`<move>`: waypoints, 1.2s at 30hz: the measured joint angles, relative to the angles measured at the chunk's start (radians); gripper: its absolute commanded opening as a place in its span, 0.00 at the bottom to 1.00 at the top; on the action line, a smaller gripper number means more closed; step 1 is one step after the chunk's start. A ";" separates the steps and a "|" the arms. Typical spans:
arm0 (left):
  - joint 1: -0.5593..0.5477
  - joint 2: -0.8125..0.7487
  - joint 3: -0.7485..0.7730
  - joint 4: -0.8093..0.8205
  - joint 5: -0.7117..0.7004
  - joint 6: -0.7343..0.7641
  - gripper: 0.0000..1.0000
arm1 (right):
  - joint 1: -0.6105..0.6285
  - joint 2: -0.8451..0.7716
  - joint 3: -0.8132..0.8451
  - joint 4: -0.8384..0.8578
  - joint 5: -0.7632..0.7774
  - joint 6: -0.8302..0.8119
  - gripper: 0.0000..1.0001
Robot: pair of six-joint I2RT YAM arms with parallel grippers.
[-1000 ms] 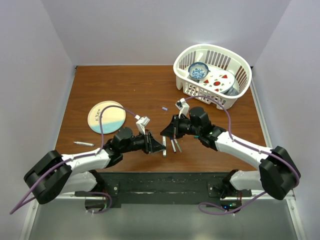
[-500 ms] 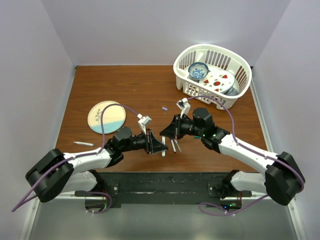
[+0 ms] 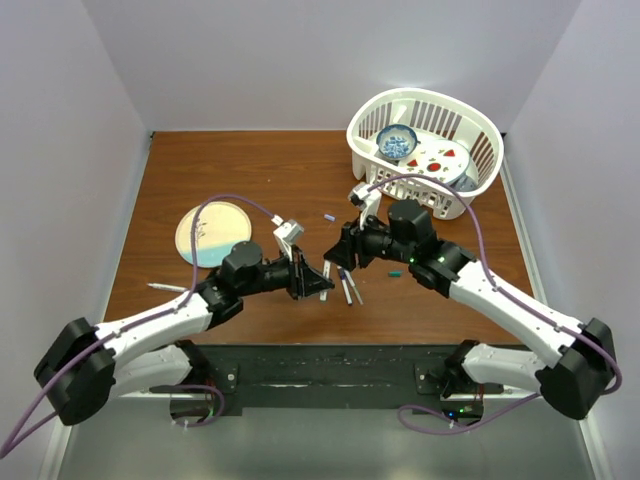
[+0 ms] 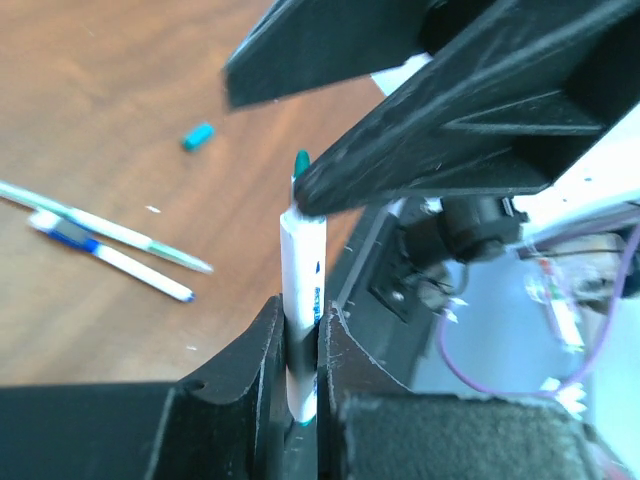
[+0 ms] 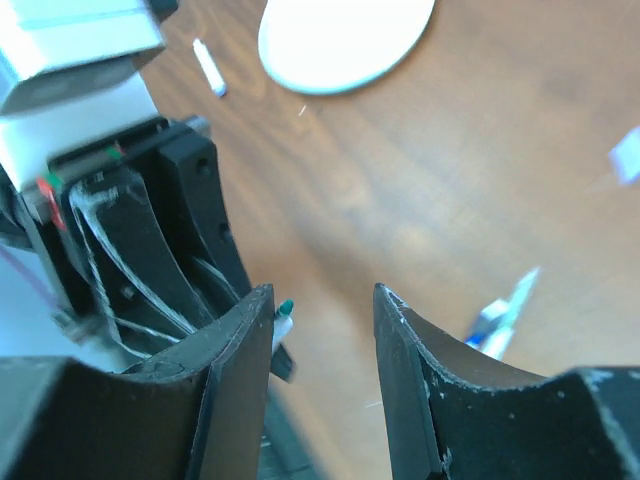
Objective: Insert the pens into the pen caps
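My left gripper (image 4: 300,308) is shut on a white pen (image 4: 303,270) with a teal tip, held upright above the table; it also shows in the top view (image 3: 322,282). My right gripper (image 5: 320,295) is open and empty, and in the top view (image 3: 336,261) it sits just beyond the left one. The pen's teal tip (image 5: 285,308) stands beside the right gripper's left finger, just inside the gap. A teal cap (image 3: 394,271) lies on the table under the right arm. Two more pens (image 3: 346,290) lie below the grippers. A lavender cap (image 3: 328,216) lies farther back.
A round plate (image 3: 205,235) sits at the left, with another pen (image 3: 167,288) near the table's left front. A white basket (image 3: 480,170) holding dishes stands at the back right. The table's front edge is well in front of both grippers.
Both grippers have risen and drawn slightly back from the front edge. The left still holds the pen; the right arm has turned, showing the teal cap more fully.
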 measured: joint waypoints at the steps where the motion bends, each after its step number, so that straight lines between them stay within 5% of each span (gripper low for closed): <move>1: 0.000 -0.021 0.024 -0.050 -0.020 0.029 0.00 | 0.004 -0.012 0.016 -0.007 0.014 -0.056 0.43; 10: 0.003 -0.183 0.134 -0.397 -0.250 0.183 0.00 | -0.140 -0.021 0.042 -0.204 0.203 -0.466 0.50; 18: 0.003 -0.230 0.184 -0.620 -0.324 0.243 0.00 | -0.238 0.106 0.050 -0.383 0.200 -0.691 0.44; 36: 0.003 -0.350 0.223 -0.727 -0.456 0.306 0.00 | -0.287 0.467 0.055 -0.534 0.237 -0.941 0.43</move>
